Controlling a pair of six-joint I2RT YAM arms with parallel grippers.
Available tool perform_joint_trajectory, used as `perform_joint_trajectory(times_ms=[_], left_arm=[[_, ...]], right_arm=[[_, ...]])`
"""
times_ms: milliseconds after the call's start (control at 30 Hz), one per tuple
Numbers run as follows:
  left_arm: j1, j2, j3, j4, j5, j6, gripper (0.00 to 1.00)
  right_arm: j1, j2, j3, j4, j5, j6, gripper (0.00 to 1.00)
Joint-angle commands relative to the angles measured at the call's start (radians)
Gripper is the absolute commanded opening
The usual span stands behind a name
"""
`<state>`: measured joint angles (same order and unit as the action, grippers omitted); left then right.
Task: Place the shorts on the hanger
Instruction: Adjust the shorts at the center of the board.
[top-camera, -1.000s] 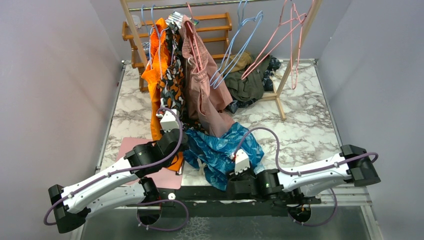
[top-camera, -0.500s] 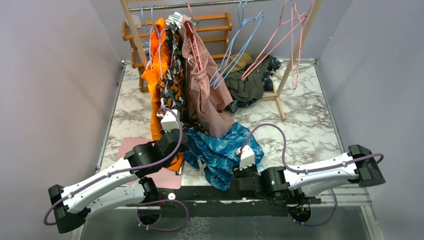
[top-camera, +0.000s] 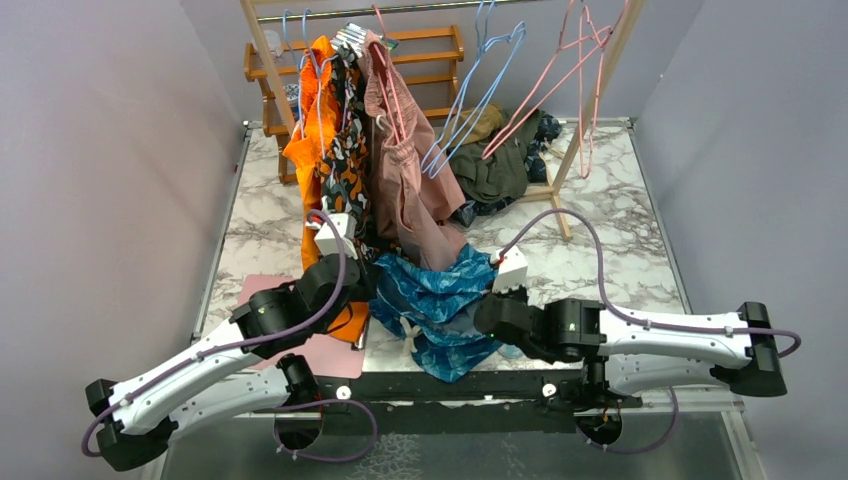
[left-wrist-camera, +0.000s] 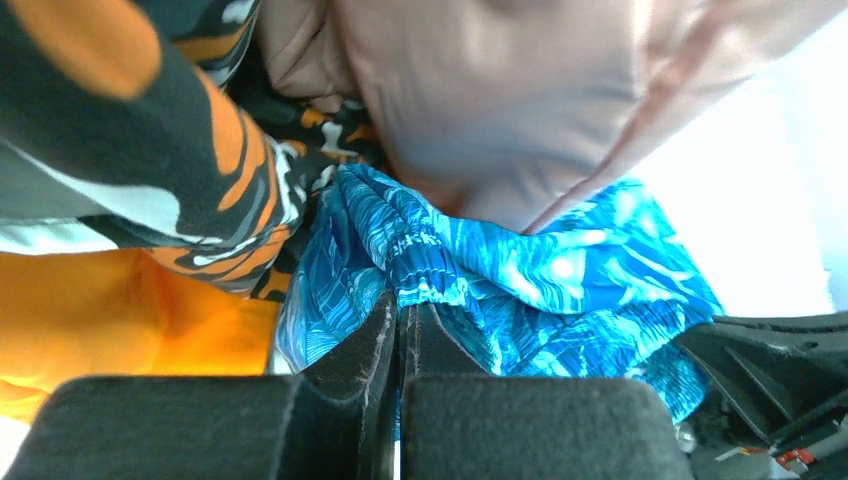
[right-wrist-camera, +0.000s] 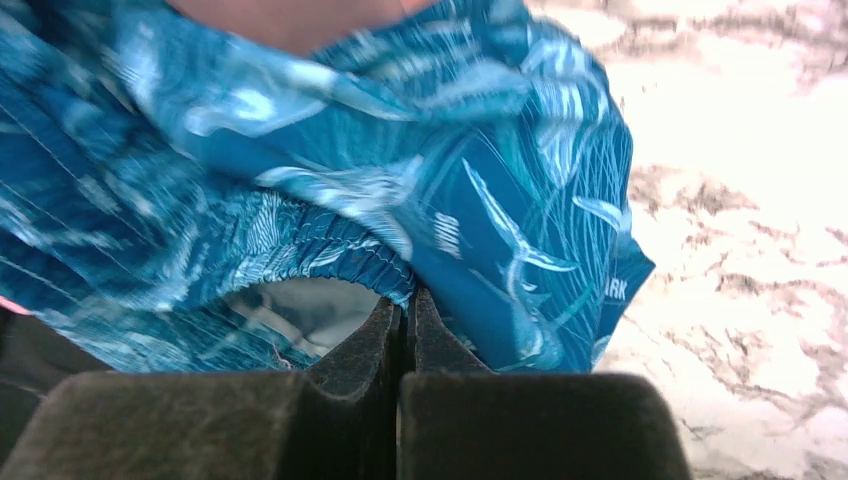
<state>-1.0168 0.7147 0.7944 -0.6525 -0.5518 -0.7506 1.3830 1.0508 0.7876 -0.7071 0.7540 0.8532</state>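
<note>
The teal-blue leaf-print shorts (top-camera: 440, 312) hang stretched between my two grippers near the table's front, white drawstring dangling. My left gripper (top-camera: 368, 287) is shut on the gathered waistband at the shorts' left end; the left wrist view shows the jaws (left-wrist-camera: 400, 302) pinching the shorts (left-wrist-camera: 560, 285). My right gripper (top-camera: 490, 292) is shut on the waistband's right end; in the right wrist view the gripper (right-wrist-camera: 402, 292) clamps the elastic edge of the shorts (right-wrist-camera: 480, 180). The pink hanger (top-camera: 562, 80) hangs bare on the rack at the back right, far from both grippers.
A wooden rack (top-camera: 262, 45) at the back carries orange-black patterned shorts (top-camera: 335, 160), dusty-pink shorts (top-camera: 410, 190) and light blue hangers (top-camera: 480, 90). Olive clothes (top-camera: 495, 165) lie piled behind. A pink mat (top-camera: 320, 355) lies under the left arm. The pink shorts hang right over the teal ones.
My right gripper has shut on the waistband and moved up and away from the table's front edge. The shorts are now lifted and spread between both grippers. The left arm shifted slightly.
</note>
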Motion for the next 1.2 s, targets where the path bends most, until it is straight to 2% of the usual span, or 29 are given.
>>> perform_joint_trajectory(times_ms=[0,100,200,300,367,467,700,767,833,1033,1167], left_arm=[[-0.002,-0.046,0.086,0.042,0.084,0.049,0.0],[-0.002,-0.064,0.132,0.066,0.136,0.078,0.0],[-0.002,-0.08,0.23,0.091,0.192,0.13,0.0],[-0.002,-0.081,0.38,0.111,0.249,0.194,0.0],[-0.002,-0.075,0.486,0.122,0.281,0.237,0.0],[-0.002,-0.075,0.604,0.162,0.337,0.279,0.0],[-0.002,-0.02,0.757,0.328,0.488,0.332,0.0],[-0.002,0.025,0.779,0.333,0.53,0.326,0.0],[-0.002,0.032,0.734,0.334,0.533,0.3,0.0],[-0.002,-0.062,0.407,0.327,0.436,0.203,0.0],[-0.002,-0.107,0.302,0.301,0.34,0.173,0.0]], right_arm=[[-0.007,-0.032,0.134,-0.035,0.091,-0.13,0.01],[-0.007,-0.063,0.227,-0.044,0.099,-0.213,0.01],[-0.007,-0.111,0.377,-0.027,0.074,-0.37,0.01],[-0.007,-0.15,0.572,0.025,-0.037,-0.575,0.01],[-0.007,-0.153,0.725,0.024,-0.117,-0.65,0.01],[-0.007,-0.128,0.922,-0.014,-0.164,-0.697,0.01],[-0.007,-0.005,1.222,-0.026,-0.163,-0.832,0.01],[-0.007,0.008,1.193,0.005,-0.143,-0.857,0.01],[-0.007,-0.009,1.069,0.061,-0.094,-0.867,0.01],[-0.007,-0.066,0.664,0.119,0.053,-0.802,0.01],[-0.007,-0.04,0.709,0.137,0.108,-0.86,0.01]])
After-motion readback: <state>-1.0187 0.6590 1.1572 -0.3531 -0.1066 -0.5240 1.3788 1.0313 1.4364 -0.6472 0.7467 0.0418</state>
